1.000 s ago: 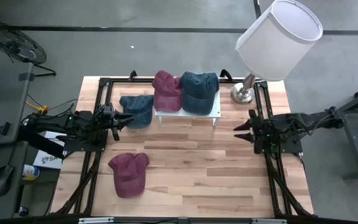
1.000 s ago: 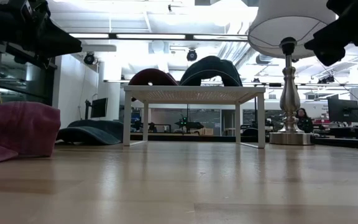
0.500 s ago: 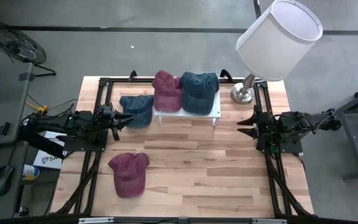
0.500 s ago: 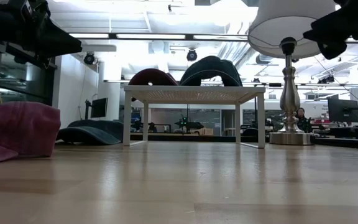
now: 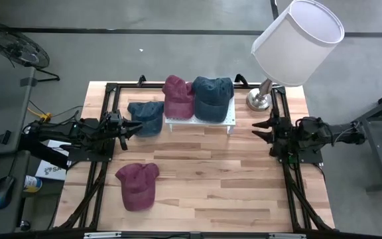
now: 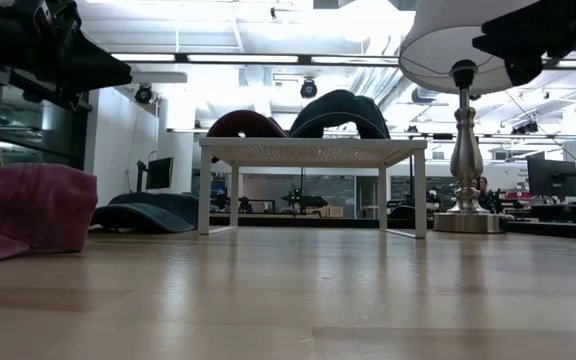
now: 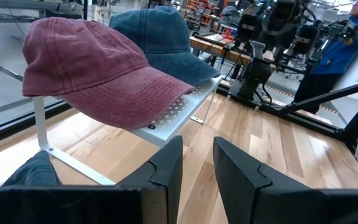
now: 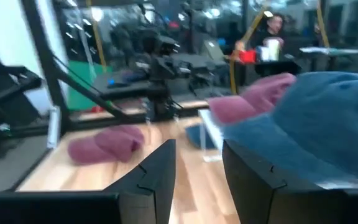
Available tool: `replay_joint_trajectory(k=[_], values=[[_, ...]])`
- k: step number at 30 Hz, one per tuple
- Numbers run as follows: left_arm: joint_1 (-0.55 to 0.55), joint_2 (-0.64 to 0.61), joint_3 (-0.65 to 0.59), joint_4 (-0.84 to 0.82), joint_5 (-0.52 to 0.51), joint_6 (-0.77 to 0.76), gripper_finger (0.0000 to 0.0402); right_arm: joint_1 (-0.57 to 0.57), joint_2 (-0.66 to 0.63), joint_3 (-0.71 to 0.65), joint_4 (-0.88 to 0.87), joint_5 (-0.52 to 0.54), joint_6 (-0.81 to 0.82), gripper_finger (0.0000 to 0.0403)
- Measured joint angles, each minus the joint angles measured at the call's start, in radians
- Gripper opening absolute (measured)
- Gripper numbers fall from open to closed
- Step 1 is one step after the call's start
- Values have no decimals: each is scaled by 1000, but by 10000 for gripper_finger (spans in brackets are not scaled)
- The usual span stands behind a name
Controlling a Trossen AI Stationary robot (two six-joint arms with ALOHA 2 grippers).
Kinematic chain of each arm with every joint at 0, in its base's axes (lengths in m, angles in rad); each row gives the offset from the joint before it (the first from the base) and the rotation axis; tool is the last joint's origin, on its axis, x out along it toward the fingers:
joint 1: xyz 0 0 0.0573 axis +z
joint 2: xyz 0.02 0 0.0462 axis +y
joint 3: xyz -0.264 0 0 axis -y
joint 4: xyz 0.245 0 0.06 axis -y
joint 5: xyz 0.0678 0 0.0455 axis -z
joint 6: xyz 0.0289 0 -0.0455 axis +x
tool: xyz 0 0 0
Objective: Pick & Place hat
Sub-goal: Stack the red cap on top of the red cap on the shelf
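Hats lay in four places on the wooden desk [image 5: 244, 179]. A white rack [image 5: 201, 121] stood near the desk's far edge, and on it sat a maroon hat [image 5: 178, 96] and a blue hat [image 5: 212, 96], side by side and touching. Another blue hat [image 5: 146, 117] lay on the desk just beside the rack, toward the left edge. A second maroon hat [image 5: 138, 184] lay apart from the others, nearer the front left corner. A lamp [image 5: 296, 40] with a white shade stood at the far right corner, its metal base [image 5: 260, 99] on the desk. The left hand [image 5: 130, 129] hung above the desk by the left edge, close to the blue hat lying there, with its fingers [image 7: 166, 168] spread a little and nothing between them; its wrist view looked past them at the rack and the two hats on it. The right hand [image 5: 262, 131] hung by the right edge, just in front of the lamp base, pointing toward the rack, its fingers [image 8: 160, 168] likewise apart and empty. In the left wrist view a person in a blue sleeve [image 7: 340, 50] showed in the room beyond the desk.
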Motion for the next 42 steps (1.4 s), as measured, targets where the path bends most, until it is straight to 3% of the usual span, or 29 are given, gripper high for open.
replay_joint_trajectory(k=[3, 18, 25, 42], values=[[0, 0, 0, 0, 0, 0, 90, -9, 2, -80, 123, -35, -16, 126], [0, 0, 0, 0, 0, 0, 90, -10, -7, -269, 357, -57, -23, 126], [0, 0, 0, 0, 0, 0, 90, -53, -38, -271, 349, -46, -97, 126], [0, 0, 0, 0, 0, 0, 90, -85, -125, -271, 170, -99, -47, 126]])
